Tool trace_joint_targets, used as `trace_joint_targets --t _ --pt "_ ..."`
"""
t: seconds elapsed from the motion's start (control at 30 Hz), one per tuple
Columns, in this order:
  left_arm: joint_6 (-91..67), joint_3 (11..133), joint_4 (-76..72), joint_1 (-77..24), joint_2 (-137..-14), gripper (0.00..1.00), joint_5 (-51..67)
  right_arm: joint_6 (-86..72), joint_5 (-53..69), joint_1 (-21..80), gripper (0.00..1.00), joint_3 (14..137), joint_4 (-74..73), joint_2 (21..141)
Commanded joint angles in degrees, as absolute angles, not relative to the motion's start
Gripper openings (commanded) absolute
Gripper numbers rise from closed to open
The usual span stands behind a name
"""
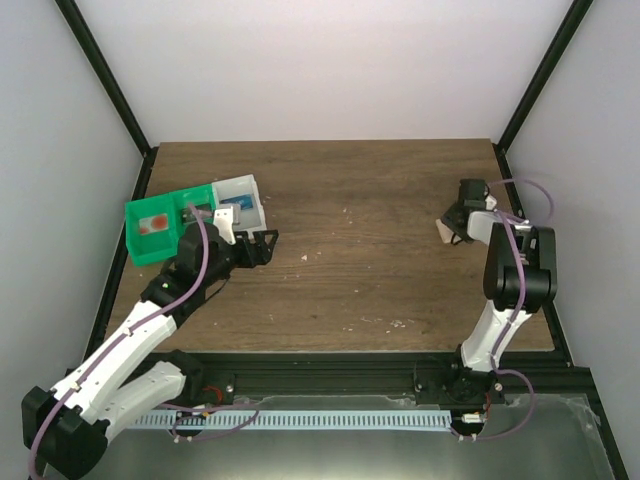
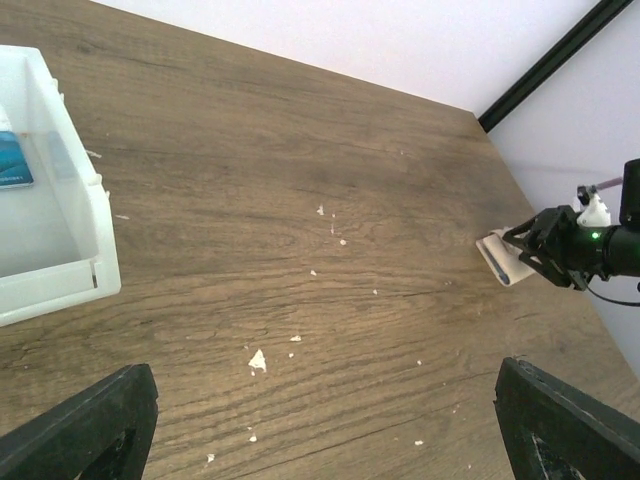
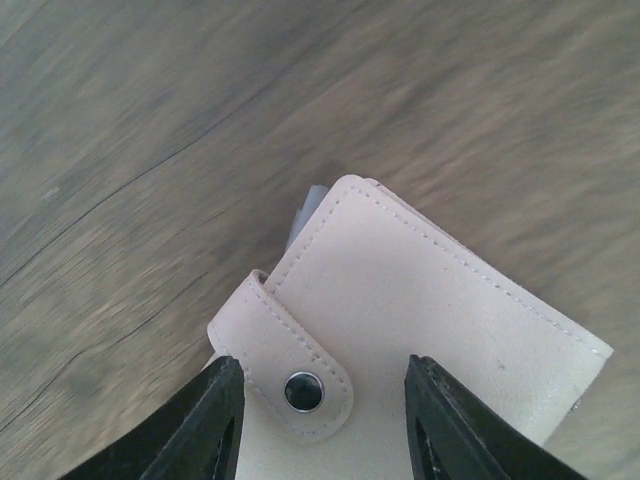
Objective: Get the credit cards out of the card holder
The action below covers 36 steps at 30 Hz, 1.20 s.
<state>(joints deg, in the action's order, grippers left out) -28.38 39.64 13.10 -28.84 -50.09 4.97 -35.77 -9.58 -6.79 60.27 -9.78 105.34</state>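
The tan card holder (image 3: 420, 330) fills the right wrist view, its strap and dark snap (image 3: 303, 390) facing the camera. My right gripper (image 3: 325, 425) stands open over it, one finger on each side of the strap, neither touching the strap. A pale bluish card edge (image 3: 310, 208) peeks from behind the holder's top. From above, the holder (image 1: 444, 230) sits at the right gripper's (image 1: 458, 228) tip on the table's right side. My left gripper (image 2: 325, 440) hangs open over bare wood beside the bins. A bluish credit card (image 2: 12, 160) lies in the white bin (image 2: 60, 280).
A green bin (image 1: 160, 250) with an orange-marked item stands at the table's left, touching the white bin (image 1: 262, 208). Small white crumbs (image 2: 257, 360) are scattered on the wood. Black frame posts run along the table's left and right edges.
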Motion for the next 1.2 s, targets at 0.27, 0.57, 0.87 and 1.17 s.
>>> trace_joint_targets --t 0.27,0.57,0.87,1.17 --pt "-29.39 40.25 13.12 -28.65 -50.04 0.93 3.08 -25.81 12.38 4.71 0.47 57.50 -10.52 110.02" --pt "-30.27 40.03 12.22 -28.65 -49.66 0.93 3.34 -21.28 13.02 15.23 0.47 57.70 -12.79 109.75" --pt "-31.12 39.46 12.03 -28.65 -48.85 0.93 2.92 -18.17 13.34 25.67 0.47 56.26 -15.05 107.07" --pt "-32.30 39.84 12.02 -28.65 -51.34 0.91 4.38 -16.45 15.61 36.87 0.46 51.60 -14.55 102.70"
